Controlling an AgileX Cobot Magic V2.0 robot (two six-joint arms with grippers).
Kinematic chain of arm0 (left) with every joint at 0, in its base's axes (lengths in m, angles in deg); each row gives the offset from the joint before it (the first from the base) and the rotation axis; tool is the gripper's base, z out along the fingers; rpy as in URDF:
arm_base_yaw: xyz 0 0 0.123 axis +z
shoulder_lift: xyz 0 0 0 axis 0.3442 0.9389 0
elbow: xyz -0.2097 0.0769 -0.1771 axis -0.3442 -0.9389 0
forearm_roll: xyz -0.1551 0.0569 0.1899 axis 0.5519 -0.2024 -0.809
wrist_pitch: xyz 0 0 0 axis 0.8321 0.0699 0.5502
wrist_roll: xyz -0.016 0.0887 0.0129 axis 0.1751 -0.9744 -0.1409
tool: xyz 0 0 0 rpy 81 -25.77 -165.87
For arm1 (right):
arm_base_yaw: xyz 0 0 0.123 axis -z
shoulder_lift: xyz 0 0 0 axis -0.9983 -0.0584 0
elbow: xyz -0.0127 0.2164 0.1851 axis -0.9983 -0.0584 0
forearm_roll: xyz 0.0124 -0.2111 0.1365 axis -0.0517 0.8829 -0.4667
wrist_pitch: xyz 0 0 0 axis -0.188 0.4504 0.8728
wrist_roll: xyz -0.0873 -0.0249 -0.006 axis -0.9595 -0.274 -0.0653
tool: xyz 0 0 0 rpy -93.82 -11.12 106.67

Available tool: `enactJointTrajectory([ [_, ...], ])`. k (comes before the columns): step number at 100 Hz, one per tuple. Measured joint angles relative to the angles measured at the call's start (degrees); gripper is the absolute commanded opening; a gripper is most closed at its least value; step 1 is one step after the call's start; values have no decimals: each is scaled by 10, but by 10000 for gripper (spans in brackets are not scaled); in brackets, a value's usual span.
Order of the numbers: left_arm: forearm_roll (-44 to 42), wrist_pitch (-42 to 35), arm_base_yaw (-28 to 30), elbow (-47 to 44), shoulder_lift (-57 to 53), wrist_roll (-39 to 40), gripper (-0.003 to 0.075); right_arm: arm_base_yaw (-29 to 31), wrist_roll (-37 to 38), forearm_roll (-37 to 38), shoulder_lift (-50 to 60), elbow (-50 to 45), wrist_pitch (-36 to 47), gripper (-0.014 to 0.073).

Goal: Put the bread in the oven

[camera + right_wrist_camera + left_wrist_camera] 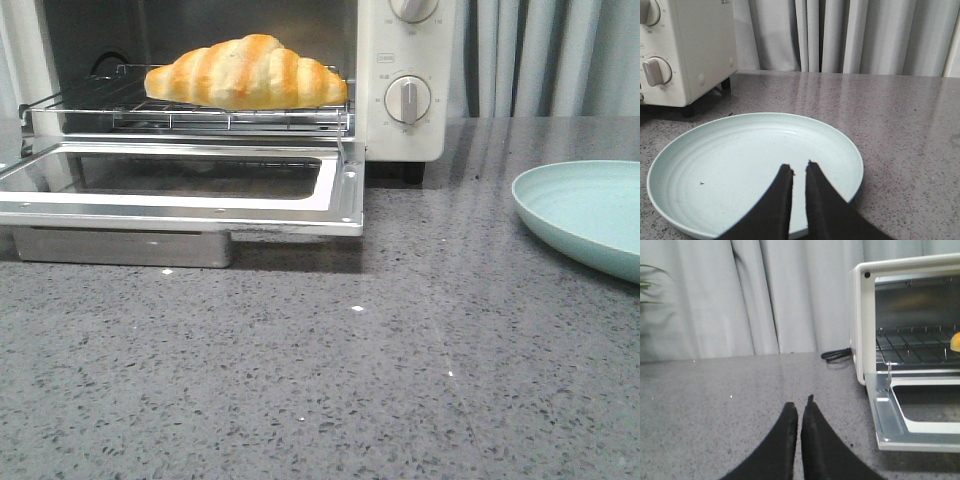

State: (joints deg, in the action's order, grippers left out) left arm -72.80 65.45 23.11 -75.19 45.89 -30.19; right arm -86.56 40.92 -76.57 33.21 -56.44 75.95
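The bread (245, 72), a golden-orange roll with cream stripes, lies on the wire rack (200, 118) inside the cream-white oven (375, 130). The glass door (340, 190) is dropped open and flat. In the left wrist view my left gripper (800, 403) is shut and empty over bare counter, left of the oven (862, 325); one tip of the bread (956, 341) shows at the frame edge. In the right wrist view my right gripper (797, 165) is shut and empty above the plate (730, 160). Neither gripper shows in the front view.
A pale green plate (590, 210) sits right of the oven on the grey speckled counter. The open door juts out toward the front. A black cable (836, 355) lies behind the oven's left side. Grey curtains hang behind; a plant (650, 285) shows far left.
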Motion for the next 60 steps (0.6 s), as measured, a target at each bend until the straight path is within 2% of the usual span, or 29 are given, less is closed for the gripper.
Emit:
enactJointTrajectory([
  [12, 11, 28, 0, 0, 0, 0, -20, 0, 0, 0, 0, 0, 0, 38],
  [60, 34, 55, 0, 0, 0, -11, -20, 0, 0, 0, 0, 0, 0, 38],
])
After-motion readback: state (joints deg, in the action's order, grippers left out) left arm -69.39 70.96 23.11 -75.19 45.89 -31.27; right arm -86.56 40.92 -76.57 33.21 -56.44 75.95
